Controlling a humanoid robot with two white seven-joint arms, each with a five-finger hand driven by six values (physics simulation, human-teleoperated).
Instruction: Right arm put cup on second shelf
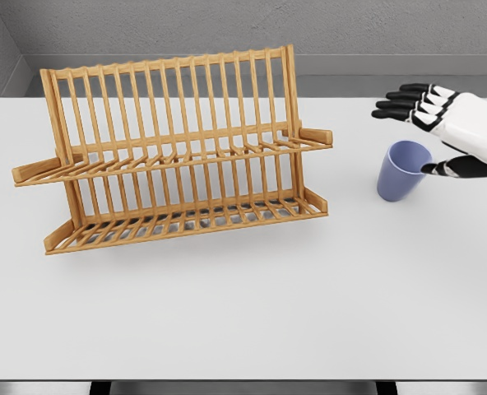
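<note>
A lavender-blue cup (401, 171) stands upright on the white table, to the right of the rack. My right hand (429, 136) hovers just right of the cup, palm toward it. Its black fingers (404, 103) stretch out above and behind the rim, and the thumb (449, 168) reaches toward the cup's right side. The hand is open and holds nothing. A wooden two-tier dish rack (178, 148) stands at centre left, with an upper shelf (186, 152) and a lower shelf (186, 220). Both shelves are bare.
The white table (243, 313) spreads wide in front of the rack and the cup. A grey wall runs behind its far edge. The rack's right end lies a short gap left of the cup.
</note>
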